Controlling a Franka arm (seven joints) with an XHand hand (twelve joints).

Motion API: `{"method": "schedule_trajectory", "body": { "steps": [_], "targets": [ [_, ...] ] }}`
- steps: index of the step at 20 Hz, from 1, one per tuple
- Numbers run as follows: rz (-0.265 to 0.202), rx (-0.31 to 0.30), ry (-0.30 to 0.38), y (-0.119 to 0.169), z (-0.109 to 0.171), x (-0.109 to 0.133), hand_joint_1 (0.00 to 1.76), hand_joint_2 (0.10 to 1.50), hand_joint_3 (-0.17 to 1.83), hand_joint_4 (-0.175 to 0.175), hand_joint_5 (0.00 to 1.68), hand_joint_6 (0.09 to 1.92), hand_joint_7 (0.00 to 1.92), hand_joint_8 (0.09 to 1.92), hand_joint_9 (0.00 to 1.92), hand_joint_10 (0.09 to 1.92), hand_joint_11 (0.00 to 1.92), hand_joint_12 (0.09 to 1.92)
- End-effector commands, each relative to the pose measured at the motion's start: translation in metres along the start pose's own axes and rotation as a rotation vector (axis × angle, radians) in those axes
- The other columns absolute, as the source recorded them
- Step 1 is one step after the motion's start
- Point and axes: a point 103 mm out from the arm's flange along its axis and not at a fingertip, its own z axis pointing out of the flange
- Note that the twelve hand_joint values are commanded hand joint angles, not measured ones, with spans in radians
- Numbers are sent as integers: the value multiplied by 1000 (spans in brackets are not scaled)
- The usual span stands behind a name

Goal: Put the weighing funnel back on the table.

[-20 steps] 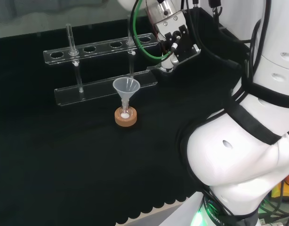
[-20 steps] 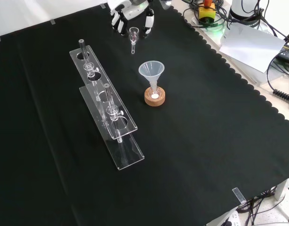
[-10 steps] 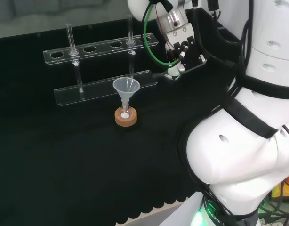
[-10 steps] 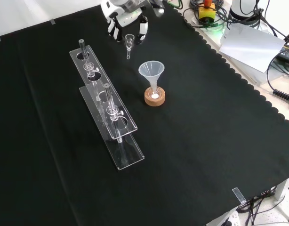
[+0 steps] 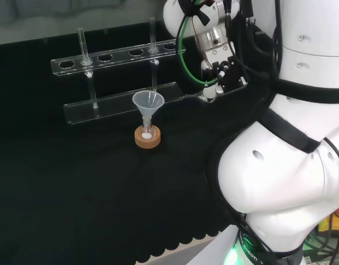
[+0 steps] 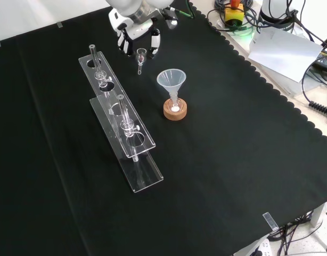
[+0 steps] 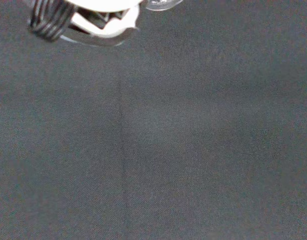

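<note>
Front view puts the hand (image 6: 136, 33) at the far end of the tabletop (image 6: 233, 160), its fingers (image 6: 154, 42) curled down on either side of the weighing funnel (image 6: 140, 54) and gripping it by the cup, with the short stem pointing down toward the black cloth. Whether the stem tip touches the cloth cannot be told. Just left of the held piece is the far end of a clear two-tier rack (image 6: 132, 154), which runs from there toward the near side and has two clear support posts, one near each end. To the right and a little nearer stands the funnel (image 6: 171, 79), mouth up, its stem in a small flask (image 6: 174, 103) on a cork ring (image 6: 175, 112); it is apart from the hand and the rack. The cloth between the rack and the funnel lies bare. A white sheet of paper (image 6: 283, 48) and loose cables (image 6: 318, 106) lie beyond the cloth's scalloped right edge. In the head view the arm's white links (image 5: 280, 182) and a green cable (image 5: 186, 55) stand in front of the hand, so the fingers and the held piece are hard to make out there. The wrist view looks onto dark cloth, with a blurred white part of the hand and a cut-off sliver of clear glass at the picture's edge.
</note>
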Motion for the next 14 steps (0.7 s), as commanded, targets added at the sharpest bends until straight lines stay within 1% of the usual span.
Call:
{"method": "schedule_trajectory", "body": {
  "steps": [1, 5, 8, 14],
  "targets": [
    [-25, 2, 26, 24, 21, -13, 1078, 685, 755, 175, 1107, 1004, 575, 663, 892, 464, 661, 1184],
    [-33, 4, 41, 33, 32, -14, 1078, 686, 754, 175, 1106, 1006, 577, 665, 894, 465, 671, 1181],
    [-34, -6, 45, 37, 38, -14, 1077, 687, 754, 175, 1104, 1008, 578, 666, 896, 466, 679, 1177],
    [-39, -7, 53, 44, 46, -12, 1077, 688, 752, 175, 1103, 1010, 580, 667, 900, 467, 685, 1170]
  ]
}}
